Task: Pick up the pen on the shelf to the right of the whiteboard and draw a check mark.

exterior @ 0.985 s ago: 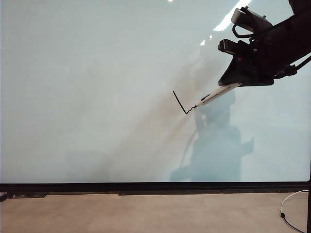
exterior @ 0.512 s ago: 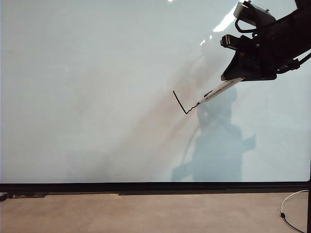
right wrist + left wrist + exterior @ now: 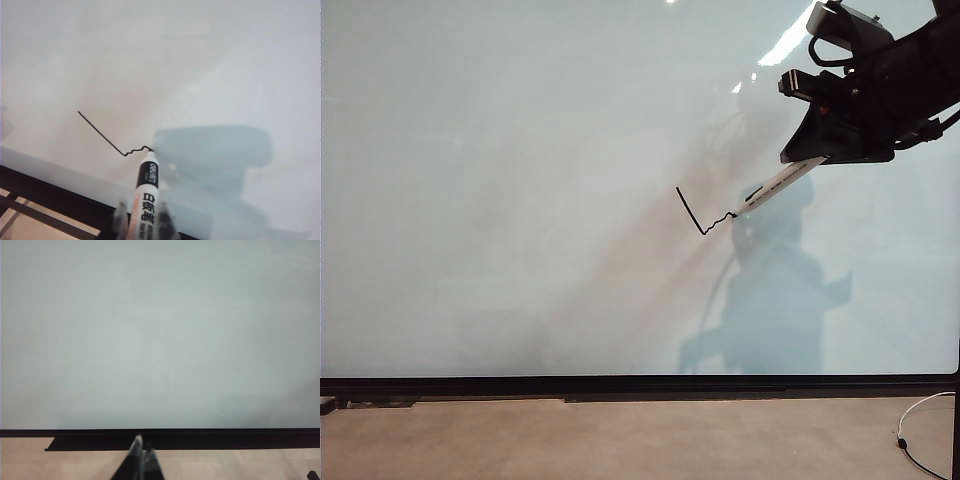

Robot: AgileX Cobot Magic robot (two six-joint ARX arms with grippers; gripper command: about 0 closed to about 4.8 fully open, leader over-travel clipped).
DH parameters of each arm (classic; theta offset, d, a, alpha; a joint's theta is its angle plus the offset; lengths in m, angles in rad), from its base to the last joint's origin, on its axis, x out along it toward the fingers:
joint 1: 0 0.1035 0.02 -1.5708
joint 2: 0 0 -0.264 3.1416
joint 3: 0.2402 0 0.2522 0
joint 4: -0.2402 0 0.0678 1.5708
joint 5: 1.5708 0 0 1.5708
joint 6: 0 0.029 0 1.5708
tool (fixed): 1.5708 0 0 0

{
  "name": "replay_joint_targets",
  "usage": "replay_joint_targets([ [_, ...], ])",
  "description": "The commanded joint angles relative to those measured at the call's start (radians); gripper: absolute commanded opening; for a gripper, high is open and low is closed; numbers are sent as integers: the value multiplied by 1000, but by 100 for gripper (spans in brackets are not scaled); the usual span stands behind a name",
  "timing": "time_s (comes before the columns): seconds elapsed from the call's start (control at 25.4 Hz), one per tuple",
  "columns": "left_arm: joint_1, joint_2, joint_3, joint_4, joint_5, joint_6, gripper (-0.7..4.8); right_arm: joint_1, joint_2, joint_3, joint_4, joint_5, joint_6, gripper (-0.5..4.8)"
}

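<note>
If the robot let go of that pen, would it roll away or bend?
The pen looks stiff: it stays straight while the right pincer presses its tip against the whiteboard. Its barrel looks round and smooth, so on a flat surface it would probably roll. Being so slim, it is likely light, and the wavy check mark hints it wobbles under pressure.

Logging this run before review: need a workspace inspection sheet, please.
Surface: whiteboard glossy, pale, black bottom frame.
Job's things: pen tip on the board; check mark has its down-stroke and a short wavy start of the up-stroke.
Clutter: nothing seen.
Grippers: right pincer shut on pen, upper right of the board; left pincer shut, empty, low by the board's frame.
Cables: white cable on the floor, lower right.
Surroundings: tan floor below the board.
</note>
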Motion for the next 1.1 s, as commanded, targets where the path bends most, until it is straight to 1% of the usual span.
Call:
replay_joint_targets([
  [0.04,0,0,3,13,0,5,-4,-8,-6,4,40,19,-8,-7],
  [0.43,0,0,3,13,0,5,-4,-8,-6,6,66,19,-14,-7],
  [1.1,0,0,3,13,0,5,-4,-11,-50,6,43,20,-37,-7],
])
